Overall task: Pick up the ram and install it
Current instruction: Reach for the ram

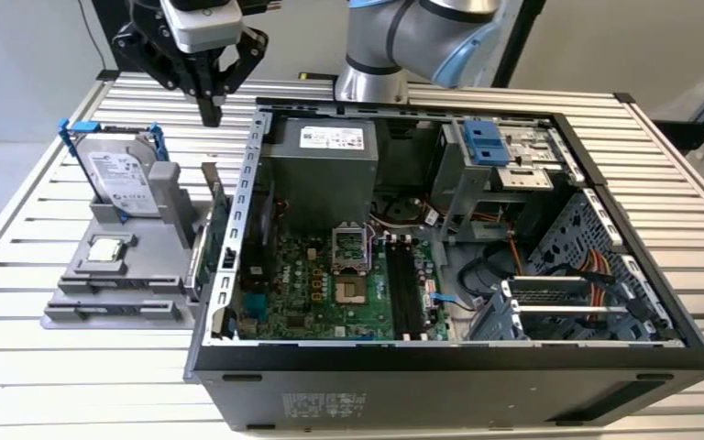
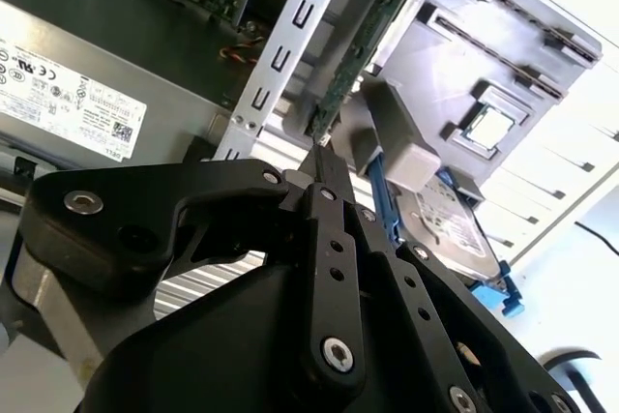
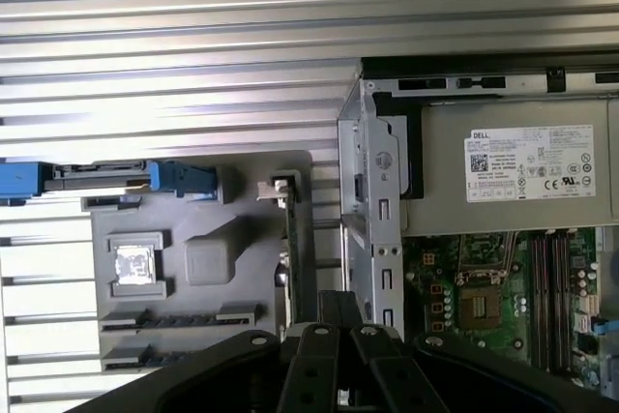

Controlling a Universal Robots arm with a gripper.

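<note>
From my seat at the controls, the gripper [image 1: 212, 117] hangs with its 2 black fingers brought together, tips touching and nothing between them. In the exterior view it sits above the grey holder [image 1: 107, 307], clear of everything on it.

Just below those tips is an expansion card. It is a thin dark green board standing on edge in a slot along the holder's side nearest the computer case [image 1: 450, 367]. In the second wrist view its end lies right off the fingertips, and I cannot tell from that view alone whether they touch; the exterior view shows a gap.

Next on the same holder is the square silver CPU chip [image 3: 133, 266], lying flat in its own recess. Beyond it the hard drive [image 1: 120, 179] stands upright in its blue frame [image 3: 179, 176].

Past the holder, the case lies open on its side on the slatted metal table [image 1: 34, 385]. Inside it I see the grey power supply [image 3: 513, 171] with its pale label. The green motherboard [image 1: 315, 293] is beside it, with the long black memory slots [image 1: 403, 284] running next to the processor socket. At the exterior view's right, the case holds drive bays and bundled cables.
</note>
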